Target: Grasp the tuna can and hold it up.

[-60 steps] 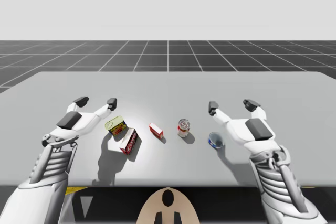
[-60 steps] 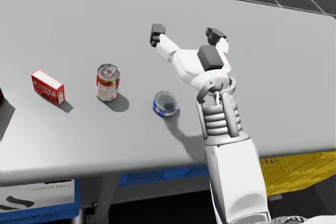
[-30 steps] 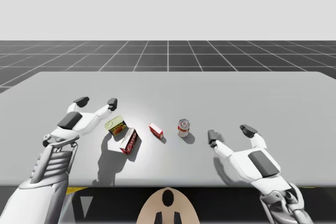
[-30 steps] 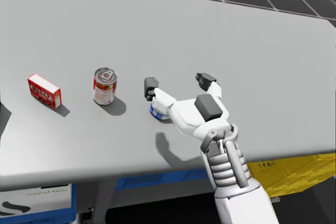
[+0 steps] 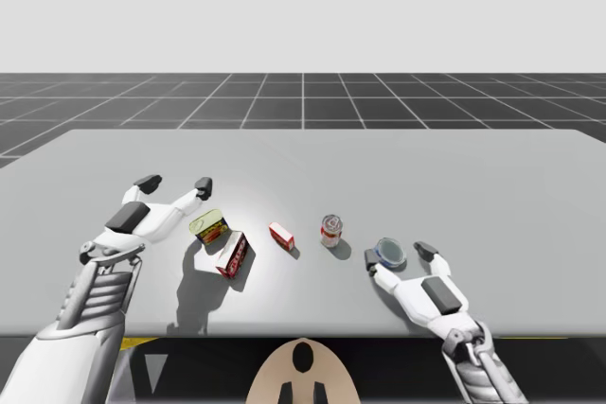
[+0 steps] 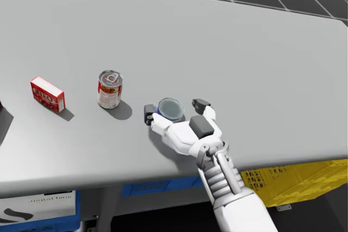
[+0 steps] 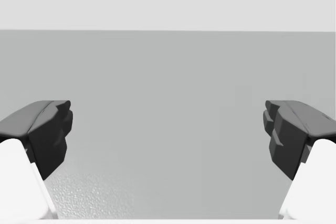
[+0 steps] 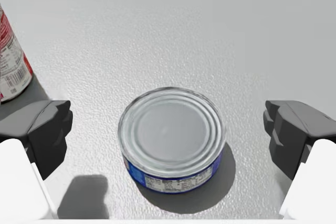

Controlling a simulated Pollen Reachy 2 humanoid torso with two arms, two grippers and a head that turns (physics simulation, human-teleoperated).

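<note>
Right end effector (image 6: pixel 174 109) sits low on the surface (image 5: pixel 492 177), fingers apart, straddling the tuna can (image 8: pixel 172 132). It looks lined up for a side grip, neither finger touching. Tuna can stands upright near a taller red-labelled can (image 6: pixel 110 88). Left end effector (image 5: pixel 174 182) is spread wide, apparently idle. Tuna can's far wall is hidden.

Your high view sits above the near edge of the table (image 5: pixel 303 153), facing 12 o'clock, wide and far. Your head view looks steeply down, nearer, on the table's right half. Your right wrist view is closest. All three share the flat blue can (image 8: pixel 172 129). Your left wrist view looks low across the tabletop.
</note>
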